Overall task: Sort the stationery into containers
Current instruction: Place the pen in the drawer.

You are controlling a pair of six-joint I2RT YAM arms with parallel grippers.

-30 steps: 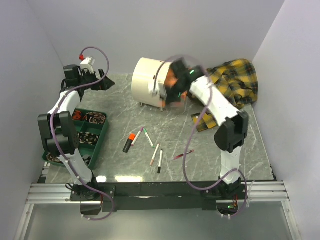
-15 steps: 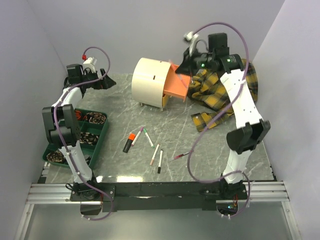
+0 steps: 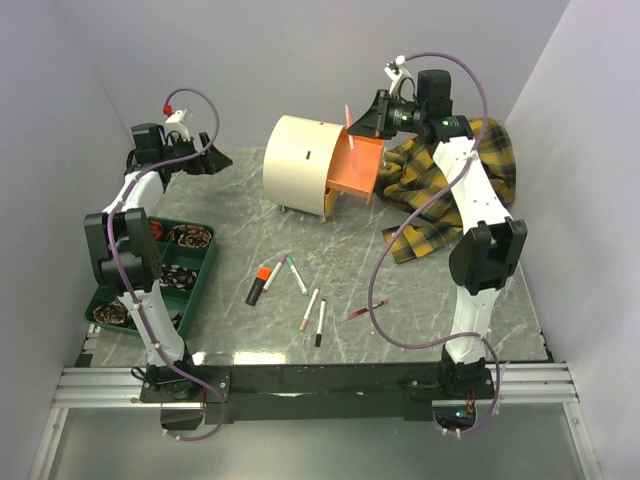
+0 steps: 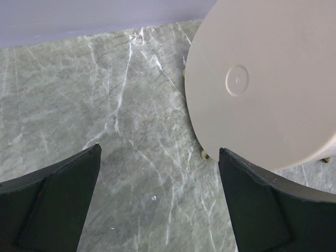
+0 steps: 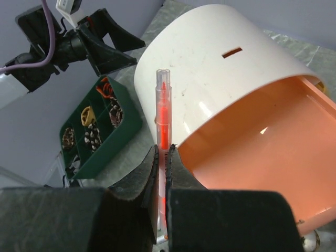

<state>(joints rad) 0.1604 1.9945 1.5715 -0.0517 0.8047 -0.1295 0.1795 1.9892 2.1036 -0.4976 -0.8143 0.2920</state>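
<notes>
One red pen (image 5: 163,110) stands clamped upright in the right gripper (image 5: 163,157), near the open orange drawer (image 3: 358,168) at upper centre. Left gripper (image 3: 205,165), upper left, gapes wide. Other pens (image 3: 309,309) lie lower centre.

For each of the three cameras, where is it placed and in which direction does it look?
Top external: above and behind the arm bases, looking down at the table; both arms show.
Left wrist: on the left arm, facing the flat end of the cabinet; the open left tool frames it.
Right wrist: on the right arm, facing the open orange drawer; the right tool, shut on a pen, shows.
Shared: the cabinet appears in all three.
</notes>
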